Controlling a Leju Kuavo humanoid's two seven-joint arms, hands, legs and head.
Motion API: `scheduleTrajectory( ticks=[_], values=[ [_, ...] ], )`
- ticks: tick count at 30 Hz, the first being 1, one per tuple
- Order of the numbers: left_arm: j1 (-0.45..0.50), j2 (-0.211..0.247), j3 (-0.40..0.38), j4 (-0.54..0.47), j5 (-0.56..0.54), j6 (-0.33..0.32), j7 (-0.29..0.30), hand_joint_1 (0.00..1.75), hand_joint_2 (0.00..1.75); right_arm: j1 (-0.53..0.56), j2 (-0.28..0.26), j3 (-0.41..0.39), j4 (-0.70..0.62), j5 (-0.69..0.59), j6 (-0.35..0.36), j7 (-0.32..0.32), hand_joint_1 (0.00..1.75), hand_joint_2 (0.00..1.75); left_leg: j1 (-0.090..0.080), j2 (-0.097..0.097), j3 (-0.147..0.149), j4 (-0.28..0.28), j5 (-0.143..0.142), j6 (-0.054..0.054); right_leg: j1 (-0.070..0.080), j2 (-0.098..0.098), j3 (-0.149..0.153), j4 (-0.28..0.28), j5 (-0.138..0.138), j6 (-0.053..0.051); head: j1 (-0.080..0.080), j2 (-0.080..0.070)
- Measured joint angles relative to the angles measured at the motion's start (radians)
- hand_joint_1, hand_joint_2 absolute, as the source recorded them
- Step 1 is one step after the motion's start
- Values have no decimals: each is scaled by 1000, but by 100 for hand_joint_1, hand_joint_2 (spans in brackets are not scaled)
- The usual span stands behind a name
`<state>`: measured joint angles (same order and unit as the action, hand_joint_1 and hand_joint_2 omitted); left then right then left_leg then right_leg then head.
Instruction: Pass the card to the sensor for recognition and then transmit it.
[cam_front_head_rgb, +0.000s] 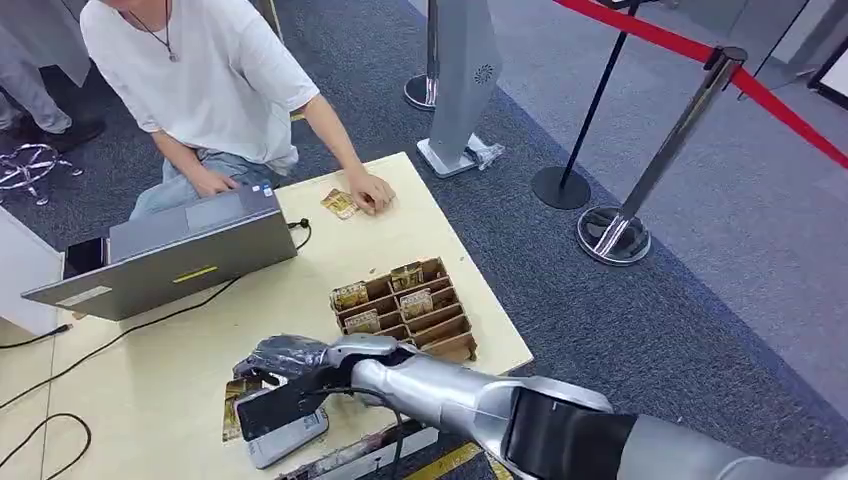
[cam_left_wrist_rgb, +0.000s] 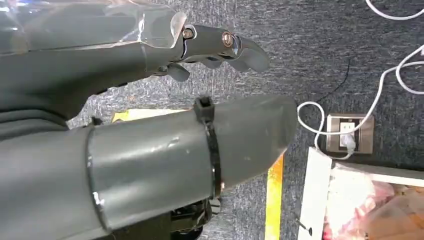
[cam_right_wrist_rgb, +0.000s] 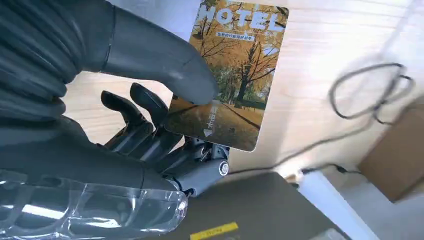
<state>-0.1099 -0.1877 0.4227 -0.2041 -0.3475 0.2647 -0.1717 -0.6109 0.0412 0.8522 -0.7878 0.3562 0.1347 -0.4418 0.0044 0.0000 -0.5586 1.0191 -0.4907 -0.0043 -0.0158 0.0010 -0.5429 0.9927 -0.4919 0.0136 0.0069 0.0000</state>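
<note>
The word "HOTEL" in large white letters tops the card (cam_right_wrist_rgb: 231, 75) — smaller lines of print beneath are too small to read.

Evenly bright indoor light, soft shadows. Glare on the clear plastic cover (cam_right_wrist_rgb: 90, 210) at seven o'clock; motion blur across the table (cam_right_wrist_rgb: 320, 50) toward two o'clock.

The thumb hides part of the card (cam_right_wrist_rgb: 235, 75); its small print is unreadable.
</note>
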Motion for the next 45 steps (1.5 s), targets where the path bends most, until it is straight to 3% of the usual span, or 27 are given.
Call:
scheduleTrajectory(
  ticks=[6,9,19,24,26,29,34,38,45],
  values=[
    [1,0,0,0,6,3,-6,0,0,33,-22,-85,-95,-125,21,-35,175,175,0,0,0,0,0,0,0,0,0,0,0,0,0,0],
    [1,0,0,0,9,5,-8,0,0,50,-29,-122,-138,-146,-6,-42,175,175,0,0,0,0,0,0,0,0,0,0,0,0,0,0],
    [1,-1,0,0,8,11,-6,0,0,104,-50,-212,-283,138,-477,-6,175,175,0,0,0,0,0,0,0,0,0,0,0,0,0,0],
    [0,-1,-5,0,1,11,2,0,0,109,-58,-242,-301,401,-720,71,175,175,0,0,0,0,0,0,0,0,0,0,0,0,0,0],
    [-1,-2,-8,0,-2,11,3,0,0,109,-61,-251,-298,499,-779,115,175,175,0,0,0,0,0,0,0,0,0,0,0,0,0,0],
    [-3,-2,-16,0,-6,10,10,0,0,110,-61,-278,-289,682,-815,198,175,175,0,0,0,0,0,0,0,0,0,0,0,0,0,0],
    [-5,-2,-28,0,-9,10,18,0,0,128,-56,-365,-283,948,-816,266,175,175,0,0,0,0,0,0,0,0,0,0,0,0,0,0],
    [-10,-2,-32,0,-9,10,23,0,0,139,-45,-434,-282,1073,-816,302,175,175,0,0,0,0,0,0,0,0,0,0,0,0,0,0],
    [-15,-2,-33,0,-5,11,24,0,0,145,-23,-480,-282,1156,-816,348,175,175,0,0,0,0,0,0,0,0,0,0,0,0,0,0]
  ],
)
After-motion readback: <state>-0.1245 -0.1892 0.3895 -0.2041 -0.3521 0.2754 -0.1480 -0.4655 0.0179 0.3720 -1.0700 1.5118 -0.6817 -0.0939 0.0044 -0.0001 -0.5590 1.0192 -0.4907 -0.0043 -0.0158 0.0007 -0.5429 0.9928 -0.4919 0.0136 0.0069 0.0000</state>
